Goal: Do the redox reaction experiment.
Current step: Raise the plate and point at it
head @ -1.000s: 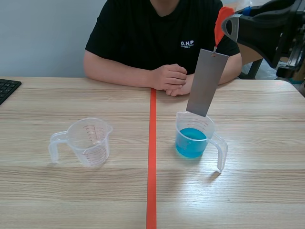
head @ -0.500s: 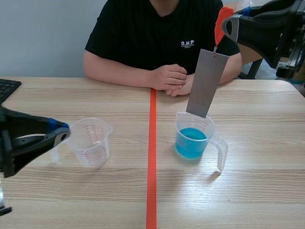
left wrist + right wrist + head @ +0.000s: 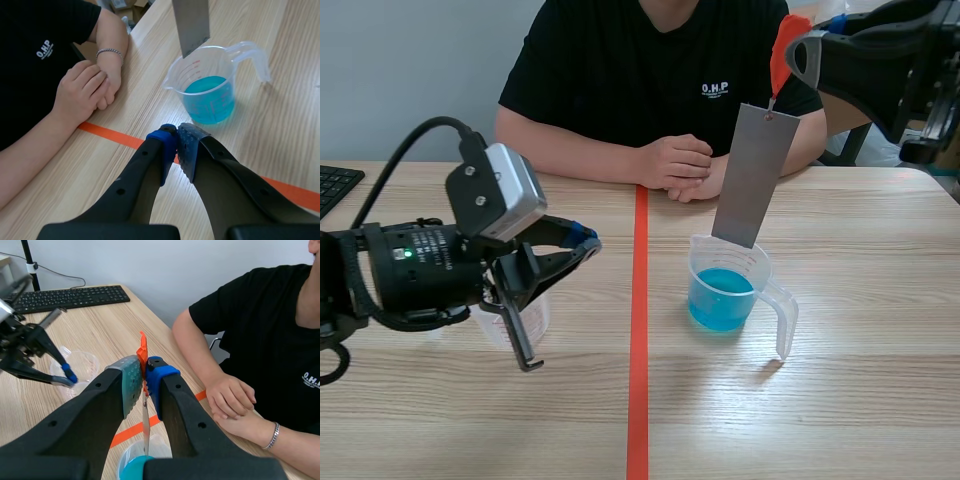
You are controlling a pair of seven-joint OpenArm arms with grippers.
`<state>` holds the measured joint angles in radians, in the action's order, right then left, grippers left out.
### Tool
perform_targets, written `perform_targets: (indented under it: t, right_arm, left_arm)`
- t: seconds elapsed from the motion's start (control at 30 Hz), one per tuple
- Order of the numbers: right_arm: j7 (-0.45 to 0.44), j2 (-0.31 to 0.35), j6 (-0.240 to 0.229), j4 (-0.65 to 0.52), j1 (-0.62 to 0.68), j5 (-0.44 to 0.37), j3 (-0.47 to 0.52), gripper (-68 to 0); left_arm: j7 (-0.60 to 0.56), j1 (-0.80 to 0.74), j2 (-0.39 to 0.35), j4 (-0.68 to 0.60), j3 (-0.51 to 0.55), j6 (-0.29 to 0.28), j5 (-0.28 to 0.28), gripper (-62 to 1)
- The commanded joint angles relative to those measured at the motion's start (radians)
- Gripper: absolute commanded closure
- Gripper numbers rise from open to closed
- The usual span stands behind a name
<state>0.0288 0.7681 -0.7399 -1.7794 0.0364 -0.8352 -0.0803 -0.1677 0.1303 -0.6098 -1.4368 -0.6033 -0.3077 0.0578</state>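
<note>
Plate (image 3: 753,175) hangs clamped in right tool (image 3: 144,371).

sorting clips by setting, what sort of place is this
Likely an office or classroom, not a proper chemistry lab: a wooden table with a computer keyboard at its edge, a plastic measuring cup of blue liquid under a hanging metal strip, and a person seated across.

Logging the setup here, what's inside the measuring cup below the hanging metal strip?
The measuring cup holds blue liquid in its lower part. The metal strip hangs with its lower edge at the rim, above the liquid, not dipped. Anything lying under the blue liquid would be hidden.
</note>
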Motion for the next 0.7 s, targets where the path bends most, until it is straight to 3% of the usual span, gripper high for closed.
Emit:
perform_targets:
  t: [0.0,0.4,0.53,0.67]
  right_arm:
    - [-0.015,0.013,-0.006,-0.017,-0.017,-0.014,0.010,-1.5]
    - [-0.015,0.013,-0.006,-0.017,-0.017,-0.014,0.010,-1.5]
    - [-0.015,0.013,-0.006,-0.017,-0.017,-0.014,0.010,-1.5]
    - [-0.015,0.013,-0.006,-0.017,-0.017,-0.014,0.010,-1.5]
  left_arm:
    - [-0.014,0.031,0.025,0.011,-0.006,0.006,0.000,-4.7]
    - [-0.022,0.254,0.206,0.252,-0.156,0.009,-0.003,-4.7]
    - [-0.027,0.306,0.264,0.328,-0.174,0.035,-0.005,-4.7]
    - [-0.051,0.340,0.305,0.381,-0.197,0.035,-0.043,-4.7]
